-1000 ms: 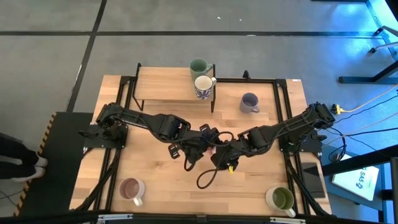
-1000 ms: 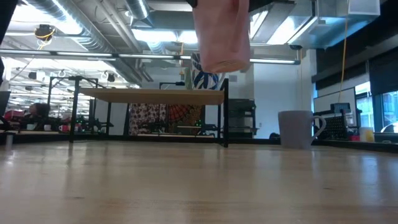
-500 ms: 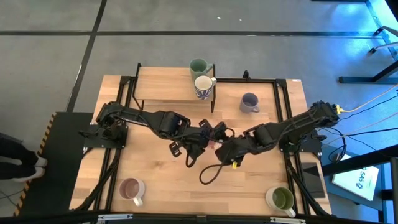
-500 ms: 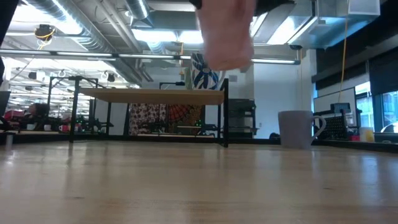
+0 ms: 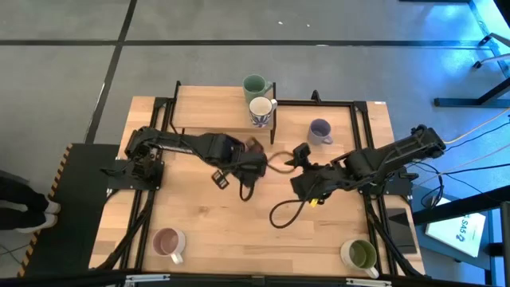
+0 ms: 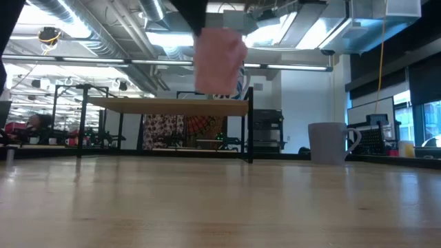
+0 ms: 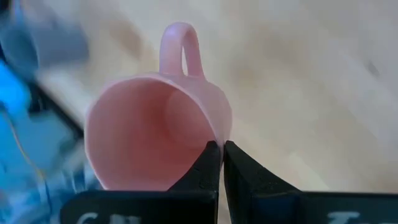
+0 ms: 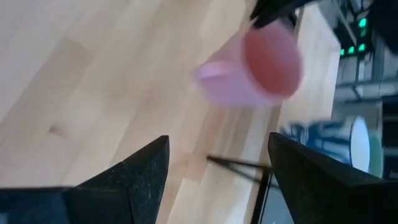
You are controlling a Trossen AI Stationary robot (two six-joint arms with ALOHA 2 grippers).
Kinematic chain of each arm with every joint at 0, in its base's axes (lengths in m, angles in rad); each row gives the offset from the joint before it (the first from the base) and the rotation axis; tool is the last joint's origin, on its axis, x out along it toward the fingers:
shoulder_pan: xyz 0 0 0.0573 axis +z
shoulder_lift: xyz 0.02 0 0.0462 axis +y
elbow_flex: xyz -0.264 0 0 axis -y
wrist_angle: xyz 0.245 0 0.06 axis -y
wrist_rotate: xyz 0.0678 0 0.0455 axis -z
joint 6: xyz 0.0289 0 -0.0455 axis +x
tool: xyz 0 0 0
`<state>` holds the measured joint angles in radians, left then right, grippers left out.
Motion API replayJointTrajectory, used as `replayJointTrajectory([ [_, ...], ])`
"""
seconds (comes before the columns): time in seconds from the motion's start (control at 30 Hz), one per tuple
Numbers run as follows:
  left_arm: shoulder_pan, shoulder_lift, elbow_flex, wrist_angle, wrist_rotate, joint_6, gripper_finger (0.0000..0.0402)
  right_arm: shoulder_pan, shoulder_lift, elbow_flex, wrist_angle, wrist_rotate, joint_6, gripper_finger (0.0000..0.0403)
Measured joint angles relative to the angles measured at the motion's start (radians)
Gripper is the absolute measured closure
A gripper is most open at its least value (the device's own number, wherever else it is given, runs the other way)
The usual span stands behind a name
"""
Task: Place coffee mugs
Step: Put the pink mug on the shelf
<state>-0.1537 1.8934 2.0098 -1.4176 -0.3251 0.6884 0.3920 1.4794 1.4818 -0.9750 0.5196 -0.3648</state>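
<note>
Pink mug (image 7: 155,130) hangs upright off the table, rim pinched by left fingers (image 7: 211,165); right fingers (image 8: 140,168) spread wide.

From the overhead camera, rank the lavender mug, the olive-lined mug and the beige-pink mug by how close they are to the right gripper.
1. Lavender mug, just behind the right gripper, on the table.
2. Olive-lined mug, front right corner.
3. Beige-pink mug, front left, farthest.
</note>
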Motion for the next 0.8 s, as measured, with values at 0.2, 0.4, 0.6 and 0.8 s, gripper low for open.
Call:
replayJointTrajectory([
  [0.2, 0.113, -0.098, 0.002, -0.093, 0.023, -0.18, 0.0401, 0.038, -0.026, -0.003, -0.098, 0.051, 0.08, 0.0143],
  [0.4, 0.268, -0.247, 0.003, -0.104, -0.004, -0.246, 0.0401, 0.069, -0.03, -0.003, -0.153, 0.1, 0.136, 0.0143],
  [0.6, 0.466, -0.323, 0.003, -0.011, -0.009, -0.204, 0.0401, 0.066, -0.029, -0.003, -0.161, 0.11, 0.155, 0.0143],
  [0.8, 0.642, -0.292, 0.003, 0.045, 0.116, -0.073, 0.0401, 0.066, -0.029, -0.003, -0.16, 0.11, 0.158, 0.0143],
])
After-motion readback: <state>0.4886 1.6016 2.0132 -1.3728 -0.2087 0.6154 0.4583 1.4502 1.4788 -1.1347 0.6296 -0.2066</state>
